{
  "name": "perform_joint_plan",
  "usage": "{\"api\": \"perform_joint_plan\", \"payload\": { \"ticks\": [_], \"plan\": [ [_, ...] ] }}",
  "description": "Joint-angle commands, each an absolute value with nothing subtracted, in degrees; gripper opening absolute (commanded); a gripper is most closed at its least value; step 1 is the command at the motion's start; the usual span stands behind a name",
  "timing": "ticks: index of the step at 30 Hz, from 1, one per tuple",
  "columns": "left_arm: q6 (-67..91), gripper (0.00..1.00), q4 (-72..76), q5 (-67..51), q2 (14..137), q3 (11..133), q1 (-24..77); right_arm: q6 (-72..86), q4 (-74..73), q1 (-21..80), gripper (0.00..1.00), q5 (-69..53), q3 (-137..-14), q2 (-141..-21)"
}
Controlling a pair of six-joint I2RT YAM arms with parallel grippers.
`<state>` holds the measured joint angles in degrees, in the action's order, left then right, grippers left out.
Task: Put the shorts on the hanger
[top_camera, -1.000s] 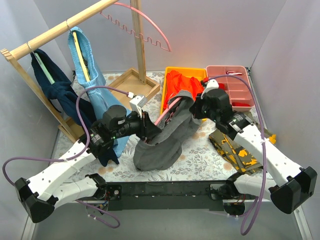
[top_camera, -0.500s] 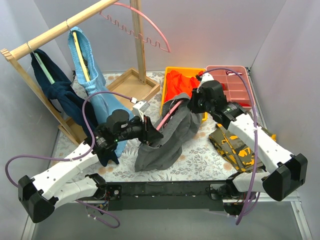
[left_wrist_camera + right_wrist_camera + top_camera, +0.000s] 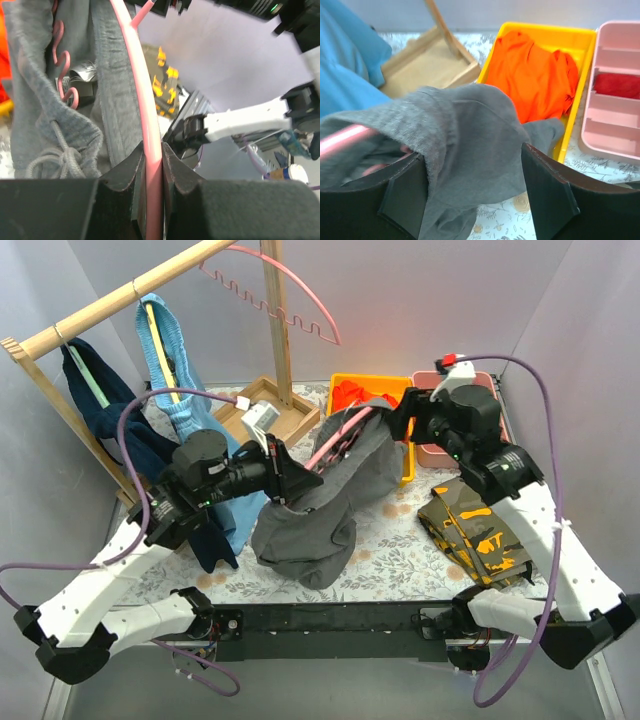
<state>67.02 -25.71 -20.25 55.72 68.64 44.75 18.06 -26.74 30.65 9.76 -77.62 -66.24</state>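
Note:
The dark grey shorts [image 3: 335,495] hang draped over the pink hanger [image 3: 335,445], their lower part hanging free above the table. My left gripper [image 3: 290,475] is shut on the hanger's arched bar [image 3: 145,100], which runs straight up between the jaws [image 3: 152,160]; the grey shorts [image 3: 35,115] hang beside it. My right gripper [image 3: 398,425] stands open at the upper end of the shorts. In the right wrist view the grey fabric [image 3: 465,135] lies loose between the wide-apart jaws [image 3: 475,170], and a bit of the pink hanger [image 3: 342,137] shows at the left.
A wooden rack [image 3: 120,295] at the back left carries light blue shorts [image 3: 175,370], a navy garment [image 3: 110,420] and a second pink hanger [image 3: 290,290]. A yellow bin [image 3: 408,455] holds an orange garment [image 3: 535,75]. Beside it are a pink tray [image 3: 485,380] and a camouflage cloth [image 3: 475,530].
My right gripper has opened, let go of the shorts and drawn back up and to the right. My left arm has raised the hanger with the shorts on it.

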Motion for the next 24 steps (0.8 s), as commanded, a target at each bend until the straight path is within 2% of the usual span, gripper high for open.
{"api": "perform_joint_plan", "payload": {
  "ticks": [1, 6, 11, 14, 19, 24],
  "plan": [
    [65.4, 0.00, -28.4, -16.4, 55.3, 80.0, 44.9, 18.7, -23.8, 25.2, 0.77, 5.7, -79.2, -63.9],
    [64.7, 0.00, -34.3, -14.1, 57.6, 88.0, 44.9, 22.8, -19.1, 20.1, 0.79, 1.0, -75.2, -62.9],
    [63.8, 0.00, -38.2, -12.1, 59.2, 93.2, 44.9, 27.7, -7.5, 13.7, 0.80, -8.4, -67.7, -60.8],
    [63.2, 0.00, -40.2, -12.0, 59.6, 92.6, 44.9, 28.3, -1.1, 13.4, 0.81, -17.2, -66.8, -60.9],
    [62.9, 0.00, -41.1, -10.3, 59.9, 91.7, 44.9, 27.3, 7.4, 13.4, 0.84, -24.1, -64.8, -58.2],
    [62.8, 0.00, -42.3, -8.4, 60.5, 91.1, 44.9, 26.1, 8.9, 13.4, 0.86, -24.6, -65.0, -56.5]
  ]
}}
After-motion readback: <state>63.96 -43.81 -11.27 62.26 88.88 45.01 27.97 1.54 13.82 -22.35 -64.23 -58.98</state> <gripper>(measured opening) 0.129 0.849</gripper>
